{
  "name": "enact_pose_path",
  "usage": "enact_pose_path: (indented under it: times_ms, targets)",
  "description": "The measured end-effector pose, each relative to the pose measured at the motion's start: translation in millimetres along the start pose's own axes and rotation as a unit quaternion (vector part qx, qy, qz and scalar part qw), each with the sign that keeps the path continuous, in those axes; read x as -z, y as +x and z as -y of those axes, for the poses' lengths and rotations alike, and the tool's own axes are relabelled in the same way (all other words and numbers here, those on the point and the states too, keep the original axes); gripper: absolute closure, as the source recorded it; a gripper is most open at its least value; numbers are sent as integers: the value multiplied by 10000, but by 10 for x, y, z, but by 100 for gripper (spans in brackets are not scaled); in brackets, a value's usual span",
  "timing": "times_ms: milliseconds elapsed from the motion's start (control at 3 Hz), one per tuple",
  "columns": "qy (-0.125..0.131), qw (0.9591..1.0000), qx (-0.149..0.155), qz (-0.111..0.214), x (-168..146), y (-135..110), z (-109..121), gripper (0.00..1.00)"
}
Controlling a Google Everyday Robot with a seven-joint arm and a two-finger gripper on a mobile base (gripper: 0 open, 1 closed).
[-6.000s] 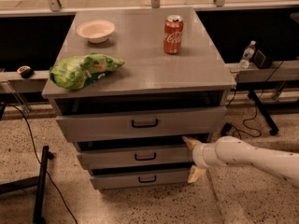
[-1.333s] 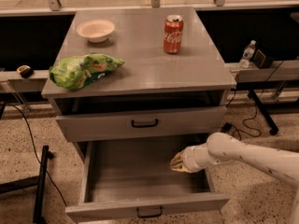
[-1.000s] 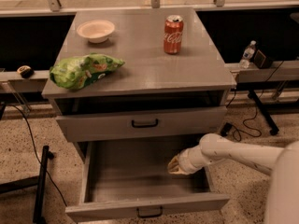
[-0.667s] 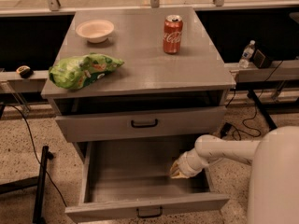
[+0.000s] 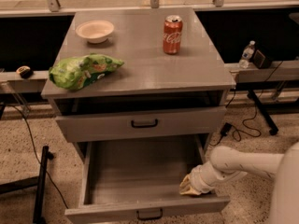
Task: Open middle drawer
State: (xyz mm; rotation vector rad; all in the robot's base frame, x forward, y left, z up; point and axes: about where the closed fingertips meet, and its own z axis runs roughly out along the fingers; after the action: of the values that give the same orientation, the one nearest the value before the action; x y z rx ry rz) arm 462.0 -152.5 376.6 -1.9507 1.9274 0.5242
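Note:
The middle drawer (image 5: pixel 140 171) is a long shallow grey metal tray, pulled far out from the cabinet, and nothing shows inside it. Its flat front (image 5: pixel 112 213) with a small black loop handle (image 5: pixel 149 214) is at the bottom of the view. My gripper (image 5: pixel 187 186) sits inside the drawer at its front right corner, on the end of my white arm (image 5: pixel 243 164) that comes in from the right. It is down close to the drawer floor, just behind the front panel.
The top drawer (image 5: pixel 140 124) with a black handle is slightly out above. On the cabinet top (image 5: pixel 140 64) are a red cola can (image 5: pixel 172 34), a white bowl (image 5: pixel 95 31) and a green chip bag (image 5: pixel 84 70). A water bottle (image 5: pixel 246 54) and cables are at the right.
The middle drawer went from shut to pulled far out. Over the last second my gripper moved slightly down and toward the drawer's front right corner, and my arm drew back toward the right edge of the view.

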Motion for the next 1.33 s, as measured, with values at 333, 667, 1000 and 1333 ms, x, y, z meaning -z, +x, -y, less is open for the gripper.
enact_pose_path:
  times_ms: [333, 667, 1000, 1333]
  targets:
    - [-24, 10000, -51, 55, 5, 5, -36, 100]
    - [-74, 9991, -174, 371, 155, 17, -284, 100]
    - [-137, 9971, -223, 716, 293, 20, -525, 100]
    - [-61, 9955, -146, 938, 422, -6, -626, 100]
